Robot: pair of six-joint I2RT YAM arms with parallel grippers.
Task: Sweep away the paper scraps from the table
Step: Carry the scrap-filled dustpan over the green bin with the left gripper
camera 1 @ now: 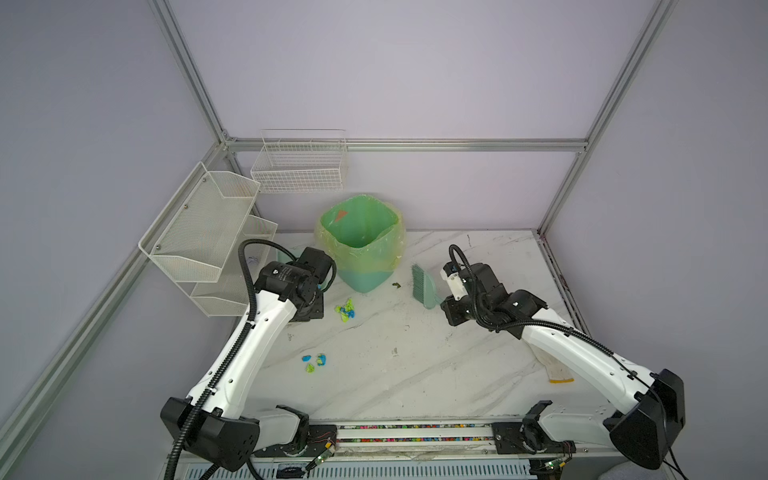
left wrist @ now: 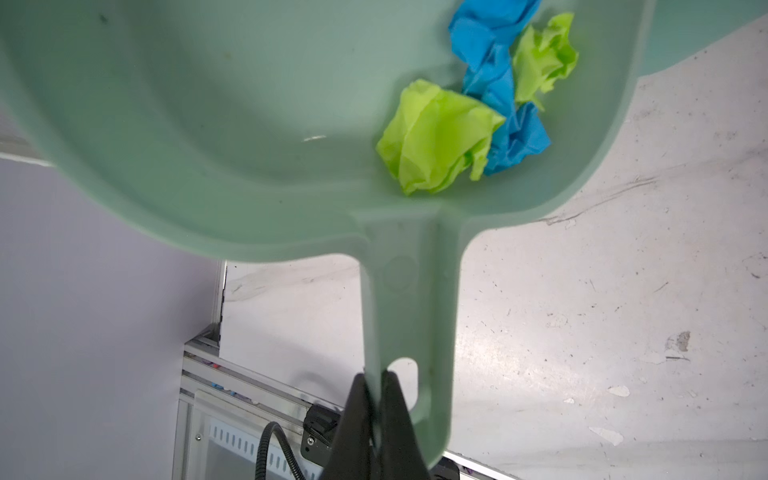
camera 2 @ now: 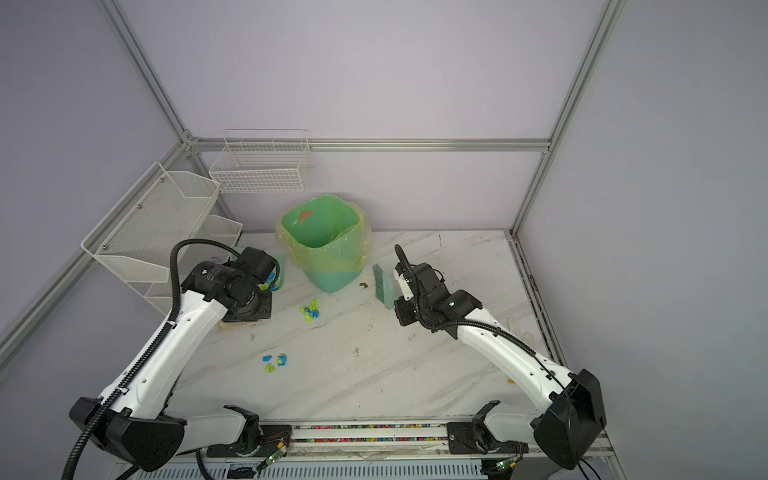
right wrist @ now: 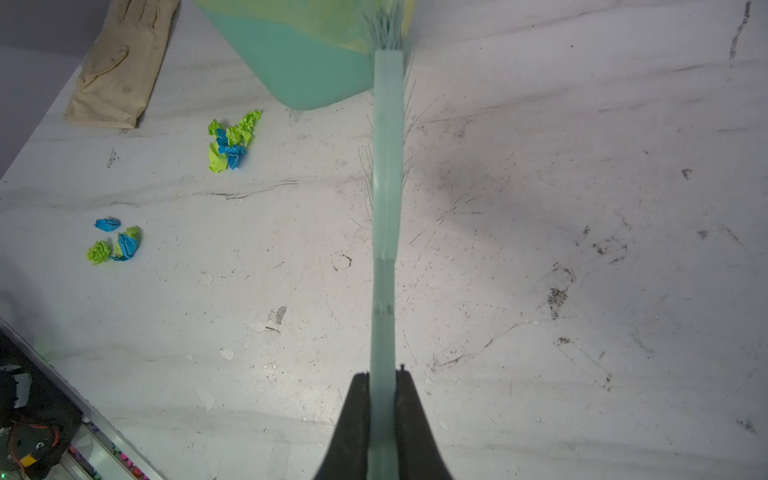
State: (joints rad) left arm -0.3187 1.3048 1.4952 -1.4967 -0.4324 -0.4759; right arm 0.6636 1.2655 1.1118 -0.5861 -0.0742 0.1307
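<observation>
Left wrist view: paper scraps (left wrist: 436, 137), crumpled blue and lime wads, several lying inside smooth mint plastic dustpan (left wrist: 208, 124); left jaws clamped on its flat handle. Right wrist view adds two further clusters on veined, scuffed tabletop (right wrist: 582, 249), one near teal bin (right wrist: 291, 70); right jaws clamped on bristled brush (right wrist: 388, 166).

Mint-green plastic waste bin with yellowish translucent liner (camera 1: 365, 278), far centre; small dark speck (camera 1: 396, 285) just right of its base. White wire-grid basket (camera 1: 299, 166) and white mesh tiered rack (camera 1: 199, 224), far left. Cream knitted glove (right wrist: 120, 70), right; grooved aluminium rail (camera 1: 415, 432), near edge.
</observation>
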